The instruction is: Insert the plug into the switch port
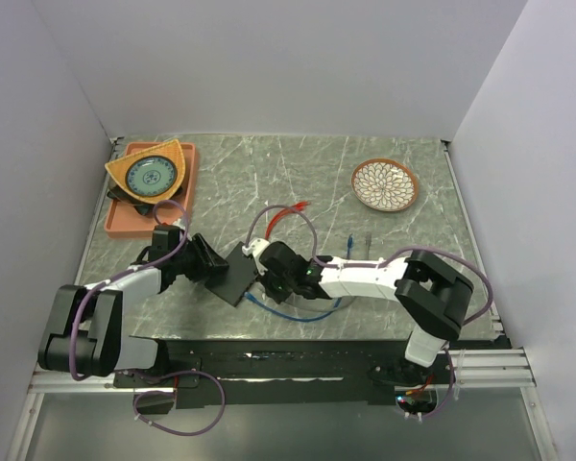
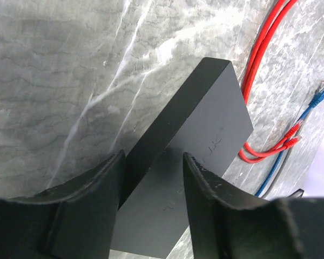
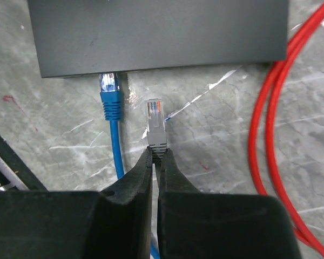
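The black box [image 1: 232,279] lies flat at the table's middle left; it also fills the top of the right wrist view [image 3: 162,32]. Its ports face my right gripper, but the sockets themselves are hidden under its edge. A blue plug [image 3: 109,89] sits against that edge. My right gripper [image 3: 156,152] is shut on a grey plug [image 3: 155,121], which points at the box a short gap away and right of the blue plug. My left gripper [image 2: 152,156] stands with its jaws apart over the box's corner [image 2: 205,124]. I cannot tell whether they touch it.
A red cable [image 3: 270,135] loops right of the grey plug, and red plugs [image 2: 294,129] and a loose blue plug [image 2: 319,97] lie past the box. An orange tray [image 1: 115,221] with dishes stands at the back left. A patterned plate [image 1: 385,183] sits at the back right.
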You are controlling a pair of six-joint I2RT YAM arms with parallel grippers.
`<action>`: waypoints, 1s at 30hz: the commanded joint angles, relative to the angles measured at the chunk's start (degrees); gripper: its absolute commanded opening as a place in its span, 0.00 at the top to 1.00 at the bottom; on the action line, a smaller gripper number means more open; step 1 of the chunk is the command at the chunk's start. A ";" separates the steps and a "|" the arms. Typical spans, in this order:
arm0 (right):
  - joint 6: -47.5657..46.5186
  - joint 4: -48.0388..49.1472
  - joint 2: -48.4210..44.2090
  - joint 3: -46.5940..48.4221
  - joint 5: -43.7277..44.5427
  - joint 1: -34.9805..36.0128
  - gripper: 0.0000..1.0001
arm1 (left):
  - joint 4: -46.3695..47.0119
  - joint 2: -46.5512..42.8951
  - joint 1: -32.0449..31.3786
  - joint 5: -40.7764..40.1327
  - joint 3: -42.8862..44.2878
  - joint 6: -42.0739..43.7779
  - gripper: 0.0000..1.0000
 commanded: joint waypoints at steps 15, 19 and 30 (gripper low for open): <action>2.88 2.89 6.89 2.35 2.10 1.40 1.00 | -1.16 0.37 -0.23 0.65 -0.21 0.73 0.48; 4.29 5.26 6.19 0.59 2.70 1.84 1.00 | -1.33 0.37 -0.23 0.56 -0.20 0.82 0.48; 4.29 5.18 5.58 1.82 5.26 3.07 1.00 | -1.16 1.25 -0.23 0.57 -0.21 1.08 0.49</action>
